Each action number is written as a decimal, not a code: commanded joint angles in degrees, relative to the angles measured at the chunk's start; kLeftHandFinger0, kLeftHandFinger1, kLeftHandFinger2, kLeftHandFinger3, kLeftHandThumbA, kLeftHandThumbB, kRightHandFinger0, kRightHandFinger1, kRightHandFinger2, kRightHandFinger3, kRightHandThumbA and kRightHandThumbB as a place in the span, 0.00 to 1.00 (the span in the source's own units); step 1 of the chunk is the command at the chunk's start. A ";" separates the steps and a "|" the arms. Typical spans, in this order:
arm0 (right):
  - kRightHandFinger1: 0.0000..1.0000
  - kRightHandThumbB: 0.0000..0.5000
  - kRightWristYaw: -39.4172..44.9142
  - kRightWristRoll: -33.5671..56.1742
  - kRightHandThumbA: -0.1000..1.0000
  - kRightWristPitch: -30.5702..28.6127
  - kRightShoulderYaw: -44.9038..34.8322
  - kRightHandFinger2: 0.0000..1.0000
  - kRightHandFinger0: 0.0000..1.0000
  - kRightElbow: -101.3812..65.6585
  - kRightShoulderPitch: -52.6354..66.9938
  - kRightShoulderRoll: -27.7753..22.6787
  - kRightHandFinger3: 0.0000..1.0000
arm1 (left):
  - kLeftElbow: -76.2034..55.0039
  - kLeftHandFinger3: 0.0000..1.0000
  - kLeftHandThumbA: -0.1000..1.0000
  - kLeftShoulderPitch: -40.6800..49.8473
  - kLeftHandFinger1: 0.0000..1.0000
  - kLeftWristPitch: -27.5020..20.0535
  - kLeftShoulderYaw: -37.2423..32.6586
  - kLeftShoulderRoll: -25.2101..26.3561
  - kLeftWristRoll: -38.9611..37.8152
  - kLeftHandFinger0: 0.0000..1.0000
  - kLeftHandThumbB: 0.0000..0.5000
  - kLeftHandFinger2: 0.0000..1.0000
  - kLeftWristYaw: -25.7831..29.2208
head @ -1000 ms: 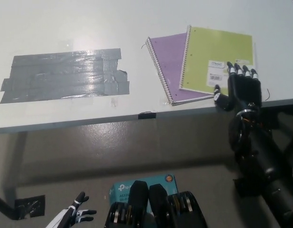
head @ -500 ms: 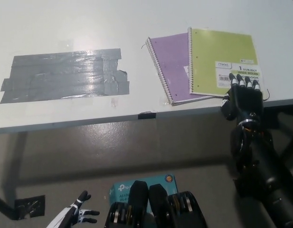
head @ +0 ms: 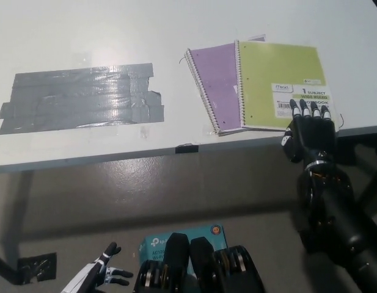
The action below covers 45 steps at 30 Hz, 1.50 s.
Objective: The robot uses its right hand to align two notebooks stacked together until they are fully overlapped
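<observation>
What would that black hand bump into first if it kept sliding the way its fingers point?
Probably nothing new: the right hand already rests on the green notebook, so it would push that further up the table.

R hand (head: 310,131) fingers on green notebook (head: 278,84), overlapping purple notebook (head: 217,84).

We see a lime-green notebook (head: 280,82) with a white label printed in black, lying over a purple notebook (head: 217,76) with a pale wire spiral. Our right hand (head: 309,133) is black with pale fingertips; our left hand (head: 96,278) is white with dark tips. The table (head: 84,30) is white, patched with silver-grey tape (head: 81,96). A teal box (head: 157,244) lies on the grey-brown floor (head: 115,195).
</observation>
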 commanded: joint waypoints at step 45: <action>1.00 0.78 6.77 -2.60 1.00 -6.27 12.39 1.00 1.00 0.09 -7.36 -7.42 1.00 | -3.27 1.00 1.00 -0.44 0.40 0.37 -0.95 -1.89 0.10 0.47 1.00 0.31 -0.74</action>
